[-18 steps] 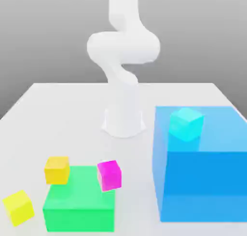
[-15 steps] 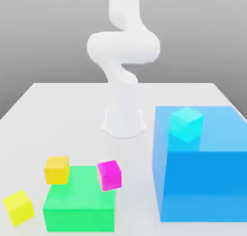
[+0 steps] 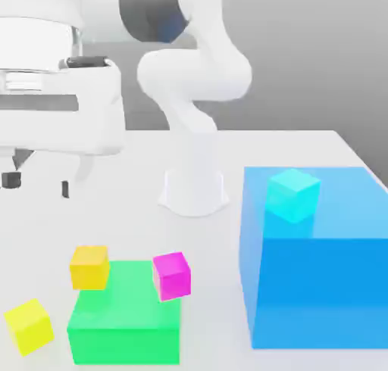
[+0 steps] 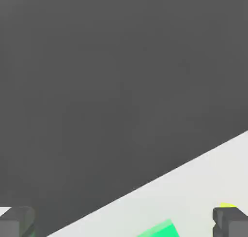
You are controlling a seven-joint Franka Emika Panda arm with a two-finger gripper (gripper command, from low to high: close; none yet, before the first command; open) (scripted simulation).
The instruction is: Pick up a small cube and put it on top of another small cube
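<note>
1. Exterior view: the small cube (image 3: 29, 325) sits at the table's (image 3: 318, 146) near corner on this view's left, apart from the green block (image 3: 125, 324). The orange-yellow cube (image 3: 89, 266) and magenta cube (image 3: 172, 275) flank that block's far corners. The gripper (image 3: 38, 182) hangs high above the table's left edge, fingers spread wide, holding nothing. My advice: descend straight over the lemon cube, straddling it squarely, clear of the green block.
2. Hand view: both fingertips (image 4: 231, 222) stand wide apart, nothing between them; the table edge, a green sliver (image 4: 157, 229) and a yellow glimpse lie beyond.
</note>
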